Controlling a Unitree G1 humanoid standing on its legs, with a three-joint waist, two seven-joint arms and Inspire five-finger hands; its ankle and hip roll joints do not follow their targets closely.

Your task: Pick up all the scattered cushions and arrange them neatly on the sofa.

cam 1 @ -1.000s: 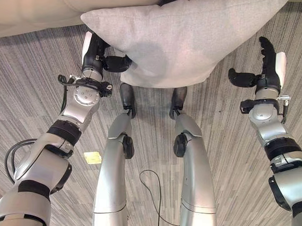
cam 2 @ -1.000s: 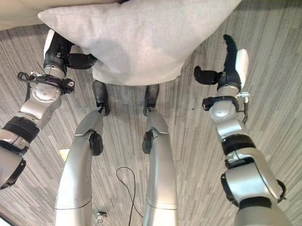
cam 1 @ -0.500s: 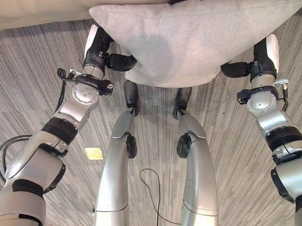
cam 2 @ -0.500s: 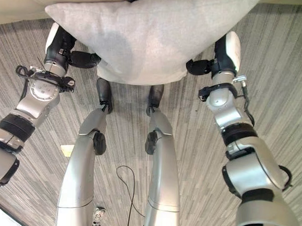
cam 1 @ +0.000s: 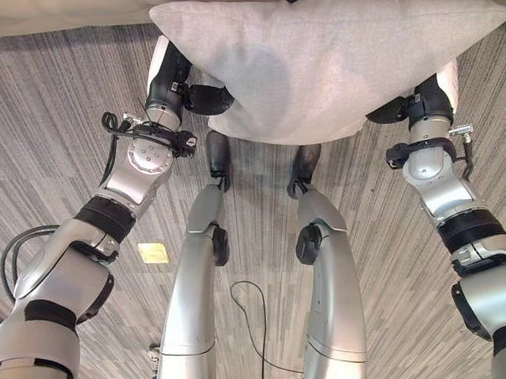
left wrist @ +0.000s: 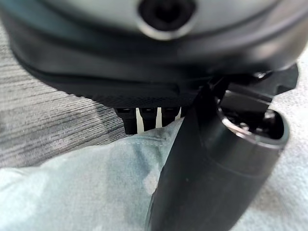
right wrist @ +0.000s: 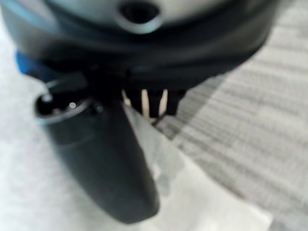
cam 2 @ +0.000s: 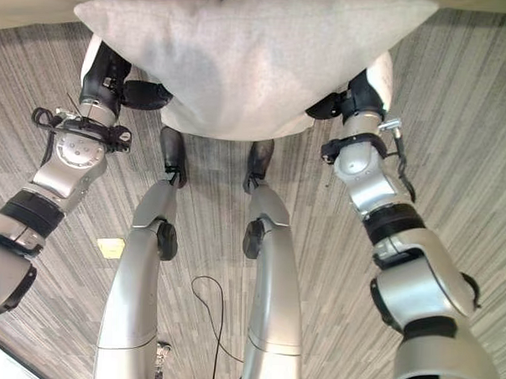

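A large light-grey cushion (cam 1: 317, 66) leans in front of me between both open hands, its upper edge against the beige sofa (cam 1: 59, 5). My left hand (cam 1: 169, 81) is open around the cushion's left side: the thumb (left wrist: 211, 168) lies across the cloth (left wrist: 86, 187) and the fingers run behind it. On the cushion's right side my right hand (cam 1: 429, 101) is open the same way, its thumb (right wrist: 106, 159) over the fabric (right wrist: 38, 192) with the fingers behind the edge.
Grey striped carpet (cam 1: 53, 147) covers the floor below the cushion. A small yellow slip (cam 1: 154, 252) lies on it to the lower left. The sofa front runs along the far edge of the scene.
My right hand, open and apart from the cushion a second ago, has swung in around its right side. The left hand stayed open at the cushion.
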